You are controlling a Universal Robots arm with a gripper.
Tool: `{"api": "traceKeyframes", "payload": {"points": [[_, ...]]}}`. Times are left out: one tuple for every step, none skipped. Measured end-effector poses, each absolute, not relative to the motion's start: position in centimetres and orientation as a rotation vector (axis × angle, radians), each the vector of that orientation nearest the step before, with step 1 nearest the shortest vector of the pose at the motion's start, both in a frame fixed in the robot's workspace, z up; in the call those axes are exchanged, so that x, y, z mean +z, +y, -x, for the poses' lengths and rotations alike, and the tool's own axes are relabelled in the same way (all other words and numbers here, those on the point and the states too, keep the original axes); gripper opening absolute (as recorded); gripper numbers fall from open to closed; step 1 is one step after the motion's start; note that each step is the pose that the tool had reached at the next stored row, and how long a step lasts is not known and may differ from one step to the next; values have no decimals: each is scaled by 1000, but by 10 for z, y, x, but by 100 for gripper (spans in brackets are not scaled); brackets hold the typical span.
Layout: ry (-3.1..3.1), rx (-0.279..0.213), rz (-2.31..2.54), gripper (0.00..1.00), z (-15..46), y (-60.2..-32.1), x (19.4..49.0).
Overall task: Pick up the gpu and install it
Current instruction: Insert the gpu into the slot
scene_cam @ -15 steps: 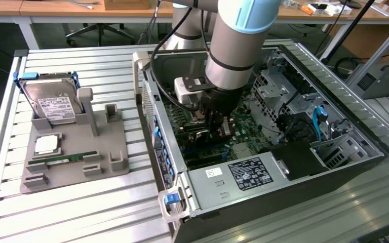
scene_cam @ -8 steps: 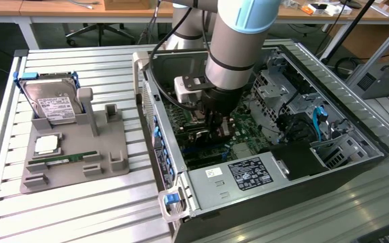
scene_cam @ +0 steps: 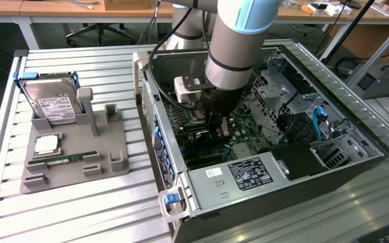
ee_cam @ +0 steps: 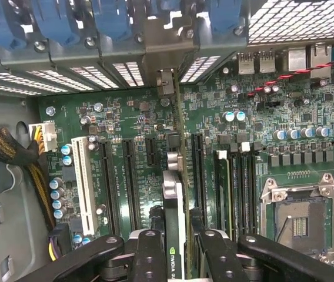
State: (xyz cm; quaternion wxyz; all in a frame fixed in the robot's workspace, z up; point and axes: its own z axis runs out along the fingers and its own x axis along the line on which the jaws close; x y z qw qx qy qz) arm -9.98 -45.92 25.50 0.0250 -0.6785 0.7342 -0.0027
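Jaws point(ee_cam: 176, 247) clamp the gpu point(ee_cam: 174, 235) edge-on over the motherboard point(ee_cam: 126, 117), slots point(ee_cam: 129, 176) flanking closely.

Grey parts tray point(scene_cam: 73, 162) on slatted table point(scene_cam: 79, 212), at exterior view's left. In tray: silver hard drive point(scene_cam: 52, 104) w/ white label + blue frame, leaning upright at far end; a CPU point(scene_cam: 46, 145) flat mid-tray; green memory stick point(scene_cam: 69, 159) just beside it, nearer cam. Open PC case point(scene_cam: 356, 131) w/ green motherboard point(ee_cam: 126, 111), empty CPU socket point(ee_cam: 299, 220), white slot point(ee_cam: 84, 176), sleeved cable bundle point(ee_cam: 8, 147).
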Motion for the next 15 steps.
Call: {"api": "traceKeyframes", "payload": {"points": [[2271, -8, 2098, 27, 100, -459, 255], [2271, -8, 2099, 27, 100, -459, 255], [2271, -8, 2098, 27, 100, -459, 254], [2271, -8, 2098, 27, 100, -459, 254], [2271, -8, 2099, 27, 100, -459, 253], [2271, -8, 2099, 27, 100, -459, 253], [2271, -8, 2099, 27, 100, -459, 253], [2271, -8, 2098, 27, 100, -459, 253], [2271, -8, 2098, 27, 100, -459, 252], [2270, -8, 2098, 27, 100, -459, 251], [2270, -8, 2098, 27, 100, -459, 251], [2270, -8, 2098, 27, 100, -459, 251], [2270, -8, 2098, 27, 100, -459, 251], [2270, -8, 2098, 27, 100, -459, 251], [2270, -8, 2098, 27, 100, -459, 251]]}}
